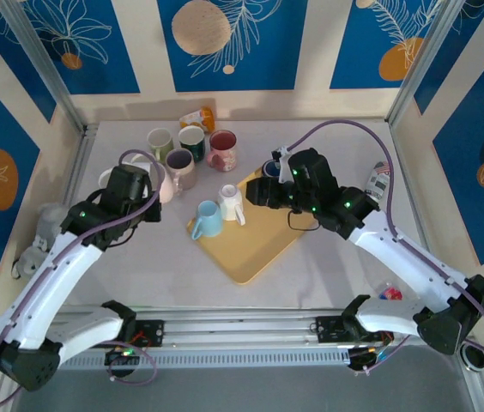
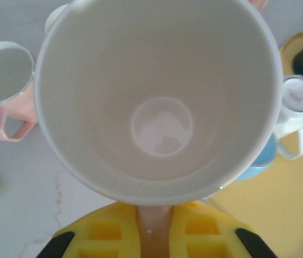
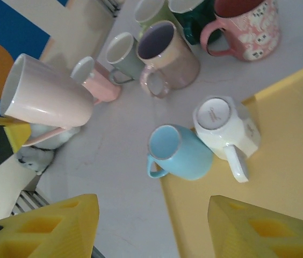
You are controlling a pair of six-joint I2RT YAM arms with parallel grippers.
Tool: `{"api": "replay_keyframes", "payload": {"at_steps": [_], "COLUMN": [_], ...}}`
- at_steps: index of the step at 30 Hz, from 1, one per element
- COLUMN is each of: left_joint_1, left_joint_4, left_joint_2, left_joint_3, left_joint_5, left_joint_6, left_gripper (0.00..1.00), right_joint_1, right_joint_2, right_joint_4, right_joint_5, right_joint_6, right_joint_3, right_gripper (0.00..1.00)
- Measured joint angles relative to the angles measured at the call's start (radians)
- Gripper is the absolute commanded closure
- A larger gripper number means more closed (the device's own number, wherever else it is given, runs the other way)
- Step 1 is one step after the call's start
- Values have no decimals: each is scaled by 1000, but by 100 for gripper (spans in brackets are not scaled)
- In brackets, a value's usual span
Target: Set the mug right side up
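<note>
The left hand point(image 2: 154, 220) grips the handle of the pale mug point(image 2: 157, 107) above the table point(image 2: 12, 183) — mouth tilted back toward its wrist. The right hand point(image 3: 151, 209) — parted, empty — is farther off.

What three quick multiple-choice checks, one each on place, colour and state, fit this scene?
1. The upside-down white mug stands: A on the yellow tray; B on a shelf; C inside another mug.
2. The mug beside it is: A red; B light blue; C black.
3. The left end effector is: A open; B shut on the pale mug by its handle; C resting on the tray.
Answers: A, base up at the tray's edge; B, its blue body shows; B, fingers clamp the handle.
</note>
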Motion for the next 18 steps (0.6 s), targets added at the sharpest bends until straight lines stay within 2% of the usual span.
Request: {"api": "replay_keyframes", "payload": {"at_steps": [4,11,18], "left_joint_1": [69,254,318], "left_joint_4": [34,110,192], "left_joint_2": [16,71,134], "left_joint_3": [-54,-155,-206], "left_joint_5": [-3,48,115], "left_joint_6": [34,83,131], "left_gripper": [100,100,100], "right_joint_1": [-17,-34,-36], "right_joint_2": [24,69,76], "right_joint_4": [-35,-82,-107], "right_joint_5": [3,2,2], "right_joint_6": [4,4,6], "right_joint_3": [5,24,27], "right_gripper": [43,43,42]}}
